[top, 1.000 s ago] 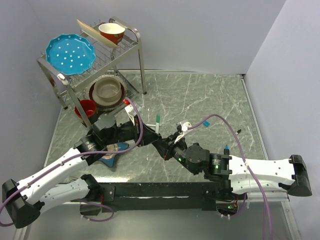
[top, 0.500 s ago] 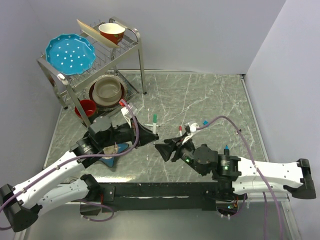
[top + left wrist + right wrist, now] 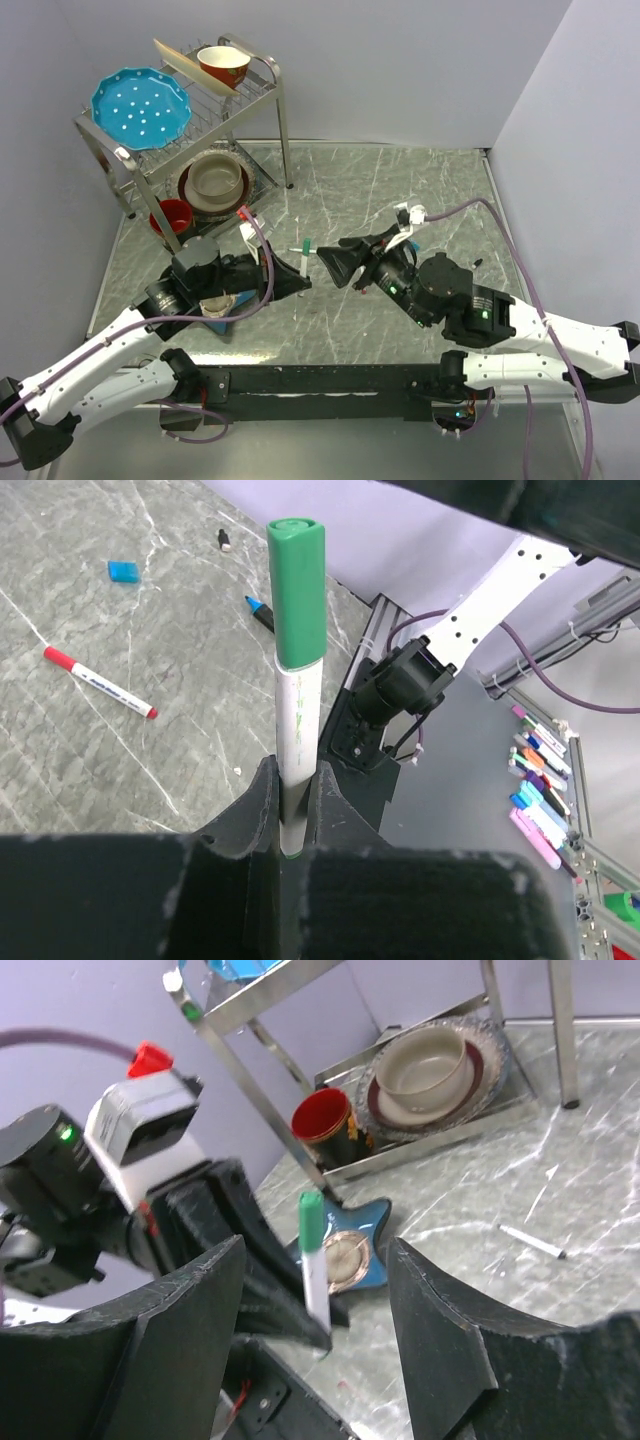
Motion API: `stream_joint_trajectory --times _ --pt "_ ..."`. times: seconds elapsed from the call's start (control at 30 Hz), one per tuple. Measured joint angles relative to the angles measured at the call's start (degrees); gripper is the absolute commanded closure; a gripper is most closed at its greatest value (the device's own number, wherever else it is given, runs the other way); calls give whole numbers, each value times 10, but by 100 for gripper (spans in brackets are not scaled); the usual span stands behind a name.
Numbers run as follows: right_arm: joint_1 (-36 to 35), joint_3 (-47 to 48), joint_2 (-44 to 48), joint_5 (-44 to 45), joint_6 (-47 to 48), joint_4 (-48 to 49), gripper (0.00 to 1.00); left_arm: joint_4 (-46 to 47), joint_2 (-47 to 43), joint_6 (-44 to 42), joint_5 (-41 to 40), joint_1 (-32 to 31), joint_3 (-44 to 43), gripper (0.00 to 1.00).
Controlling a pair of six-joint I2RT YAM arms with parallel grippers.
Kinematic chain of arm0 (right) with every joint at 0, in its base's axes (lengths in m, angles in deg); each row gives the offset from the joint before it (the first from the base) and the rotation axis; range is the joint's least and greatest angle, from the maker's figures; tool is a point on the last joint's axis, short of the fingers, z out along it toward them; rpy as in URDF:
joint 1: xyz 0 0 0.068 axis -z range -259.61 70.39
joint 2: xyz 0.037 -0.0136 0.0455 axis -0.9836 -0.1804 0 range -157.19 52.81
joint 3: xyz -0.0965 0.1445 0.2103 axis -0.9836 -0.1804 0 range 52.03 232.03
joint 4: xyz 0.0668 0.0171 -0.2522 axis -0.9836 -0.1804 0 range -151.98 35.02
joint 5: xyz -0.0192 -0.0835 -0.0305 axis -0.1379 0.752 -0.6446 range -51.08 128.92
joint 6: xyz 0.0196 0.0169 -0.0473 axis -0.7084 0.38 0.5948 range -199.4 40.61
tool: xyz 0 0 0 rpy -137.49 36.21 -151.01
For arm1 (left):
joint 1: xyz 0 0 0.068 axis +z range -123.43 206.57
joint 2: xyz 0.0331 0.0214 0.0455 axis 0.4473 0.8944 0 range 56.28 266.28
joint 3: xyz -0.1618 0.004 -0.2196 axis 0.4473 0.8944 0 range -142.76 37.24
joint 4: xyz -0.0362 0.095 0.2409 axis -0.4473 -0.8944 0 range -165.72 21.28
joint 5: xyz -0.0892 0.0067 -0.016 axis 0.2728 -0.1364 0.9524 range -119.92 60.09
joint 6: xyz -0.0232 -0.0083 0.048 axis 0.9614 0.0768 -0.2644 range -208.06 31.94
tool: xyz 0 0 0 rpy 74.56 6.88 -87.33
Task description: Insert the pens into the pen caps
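Observation:
A white pen (image 3: 296, 725) with a green pen cap (image 3: 297, 590) on its top stands upright in my left gripper (image 3: 297, 798), which is shut on its lower barrel. From above, this pen (image 3: 309, 246) sits between the left gripper (image 3: 302, 276) and the right gripper (image 3: 330, 258). My right gripper (image 3: 318, 1250) is open and faces the pen (image 3: 316, 1285) without touching it. On the marble lie a red-capped pen (image 3: 98, 682), a blue cap (image 3: 124, 571), a dark blue-tipped pen (image 3: 260, 613) and a small black cap (image 3: 223, 540).
A metal dish rack (image 3: 262, 88) stands at the back left with a blue plate (image 3: 141, 106), bowls (image 3: 215, 182) and a red cup (image 3: 172, 217). A blue star-shaped coaster (image 3: 385, 1260) lies under the left arm. A thin white stick (image 3: 532, 1242) lies on the table (image 3: 400, 190).
The two grippers were together at the pen. The right gripper has opened and drawn back to the right. The left gripper keeps the green-capped pen.

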Motion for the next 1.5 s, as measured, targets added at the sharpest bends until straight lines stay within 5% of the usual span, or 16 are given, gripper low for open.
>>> stream_joint_trajectory --times 0.37,1.0,1.2,1.33,1.5 --pt "76 58 -58 -95 20 -26 36 0 -9 -8 14 0 3 99" --pt "81 83 -115 -148 23 -47 53 -2 -14 -8 16 0 9 99" --pt "81 83 -123 -161 18 -44 90 -3 -14 -8 19 0 9 99" --pt "82 78 -122 -170 16 -43 100 -7 -14 -8 14 0 9 99" --pt "87 37 -108 -174 6 -31 100 -35 2 -12 -2 -5 8 99"
